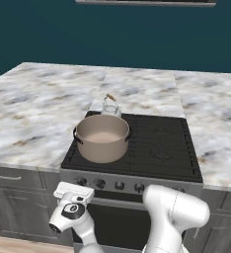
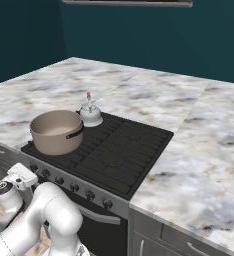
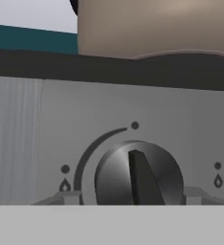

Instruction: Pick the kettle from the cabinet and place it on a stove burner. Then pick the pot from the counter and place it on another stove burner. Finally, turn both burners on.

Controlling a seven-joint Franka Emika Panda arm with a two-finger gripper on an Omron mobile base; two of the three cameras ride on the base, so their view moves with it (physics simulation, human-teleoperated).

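While the pot (image 1: 102, 138) and kettle (image 1: 110, 106) sit on the stove's left burners, the fingers (image 3: 133, 198) flank the leftmost knob (image 3: 139, 173), partly open, grasping nothing I can confirm; the knob looks rigid and smooth, best pinched across its ridge.

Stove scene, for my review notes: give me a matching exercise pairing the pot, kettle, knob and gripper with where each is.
Things:
1. pot
2. kettle
3. knob
4. gripper

Places:
A. on the stove's front panel, close in front of the fingers
B. on the front left burner
C. low at the stove front, below the pot
D. on the back left burner, behind the pot

Pairs: 1-B, 2-D, 3-A, 4-C
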